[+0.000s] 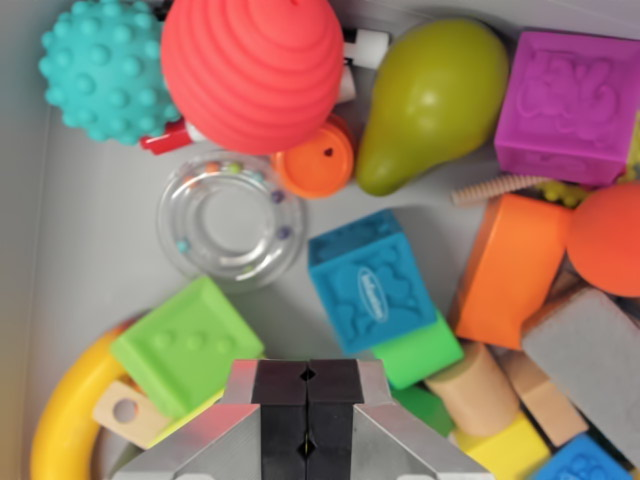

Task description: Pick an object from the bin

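Everywhere toys (pixel 372 290) inside grey bin (pixel 90 260)

Pear (pixel 432 100) right of ribbed ball (pixel 255 70)

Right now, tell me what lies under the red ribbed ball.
Under the red ribbed ball, white markers stick out at the wrist view's right, a red piece below-left, and the orange cap is partly covered. Everything else beneath it is hidden.

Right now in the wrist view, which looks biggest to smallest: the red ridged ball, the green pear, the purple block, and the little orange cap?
1. Red ridged ball
2. Green pear and purple block: these look alike in size, so I won't rank them; the block is also cut off at the edge.
3. Orange cap, clearly smallest.
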